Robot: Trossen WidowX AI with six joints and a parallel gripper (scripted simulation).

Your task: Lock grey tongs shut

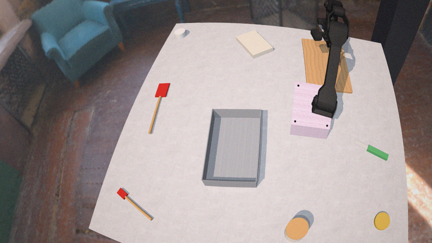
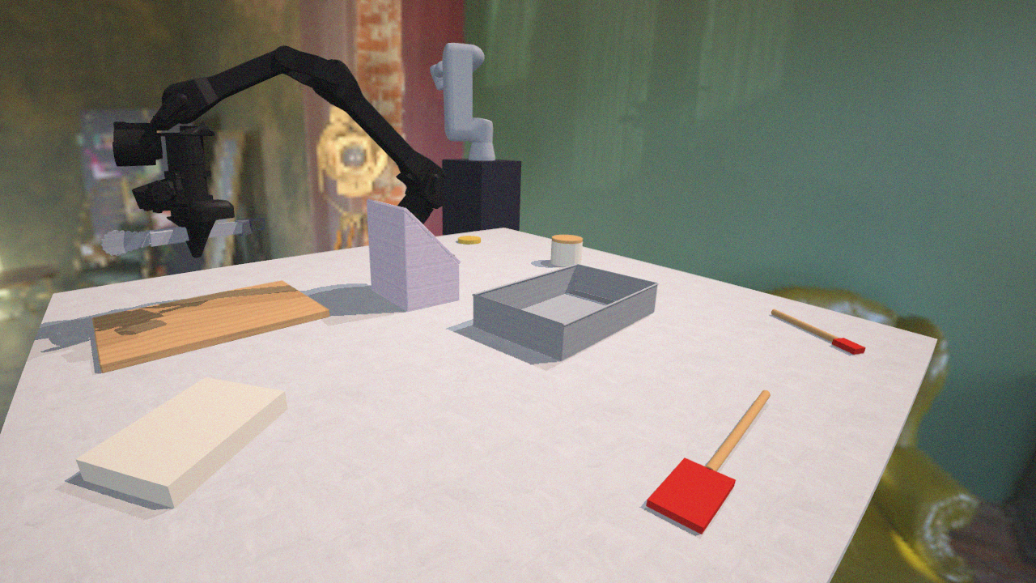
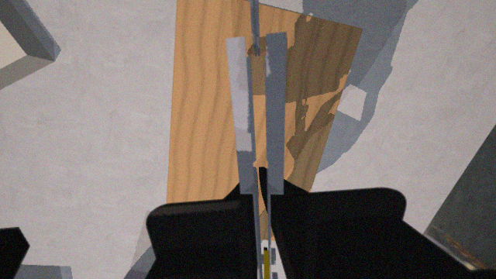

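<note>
The grey tongs (image 2: 160,236) (image 3: 276,112) are held about level above the wooden board (image 1: 314,64) (image 2: 239,319) (image 3: 205,116). In the exterior view their scalloped tips point left and the hinge end points right. In the wrist view the two arms lie close together, with the tips at the top edge and a yellow piece at the hinge end. My gripper (image 2: 197,244) (image 3: 257,172) points down and is shut on the tongs. The board is below, not touched by the tongs. In the top view my arm hides most of them. The roasting tin (image 1: 229,183) (image 2: 518,329) holds nothing.
A pink sloped block (image 1: 305,104) (image 2: 413,268) stands between the board and the tin, under my arm. A cream slab (image 1: 254,43) (image 2: 184,427) lies beside the board. A green-handled tool (image 1: 377,152), a jar with an orange lid (image 1: 297,228) (image 2: 566,249) and two red-headed tools lie farther off.
</note>
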